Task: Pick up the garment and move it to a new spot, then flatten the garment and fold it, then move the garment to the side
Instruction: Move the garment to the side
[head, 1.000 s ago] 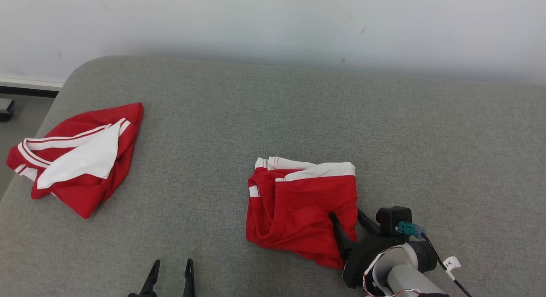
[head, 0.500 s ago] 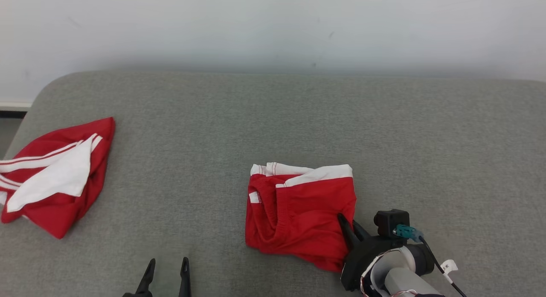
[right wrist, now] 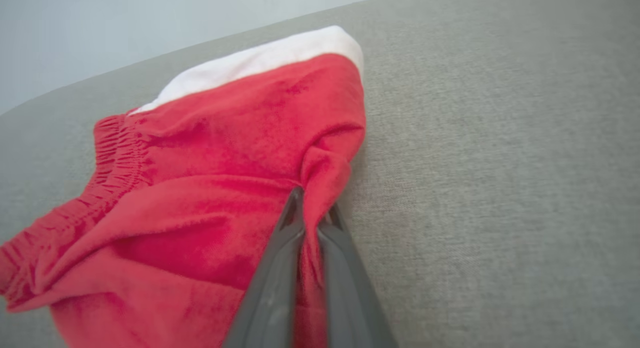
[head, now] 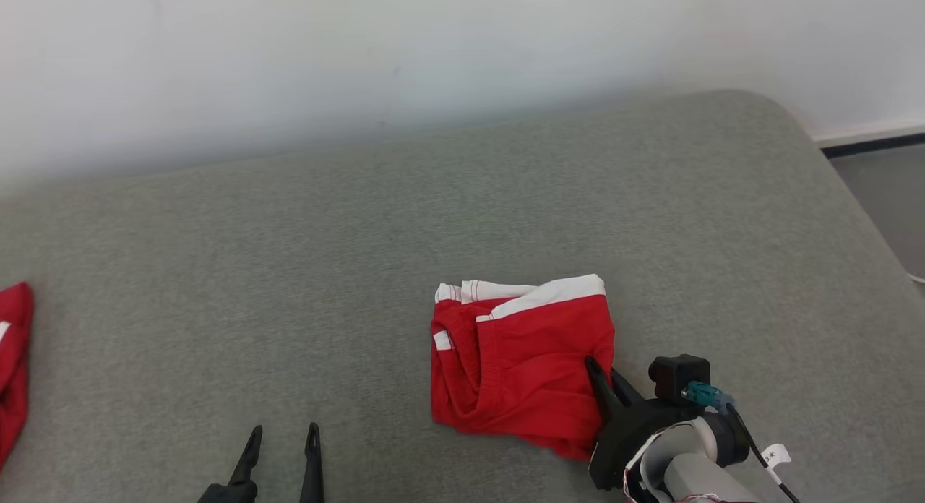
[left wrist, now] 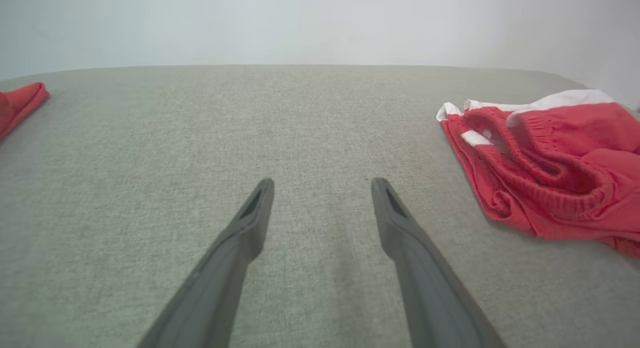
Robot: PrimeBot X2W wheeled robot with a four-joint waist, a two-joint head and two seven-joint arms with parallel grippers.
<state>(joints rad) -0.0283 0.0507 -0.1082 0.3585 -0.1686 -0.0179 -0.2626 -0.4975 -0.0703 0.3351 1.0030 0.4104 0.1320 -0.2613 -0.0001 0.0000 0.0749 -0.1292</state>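
Observation:
The garment (head: 520, 358) is a folded pair of red shorts with white trim, lying on the grey cushioned surface (head: 361, 235) a little right of centre. My right gripper (head: 605, 373) is shut on the garment's right edge; the right wrist view shows a pinch of red cloth between the two fingers (right wrist: 312, 213), with the garment (right wrist: 210, 188) spreading to the left. My left gripper (head: 282, 438) stands open near the front edge, left of the garment, nothing between its fingers (left wrist: 320, 185). The garment (left wrist: 545, 158) lies to its right.
A second red garment (head: 13, 366) lies at the far left edge, also in the left wrist view as a red garment (left wrist: 20, 103). A pale wall (head: 361, 55) backs the surface. The surface's right corner rounds off beside the floor (head: 889, 192).
My right gripper has shut on the garment's right edge. The head camera has swung right, sliding the second red garment to the picture's left edge.

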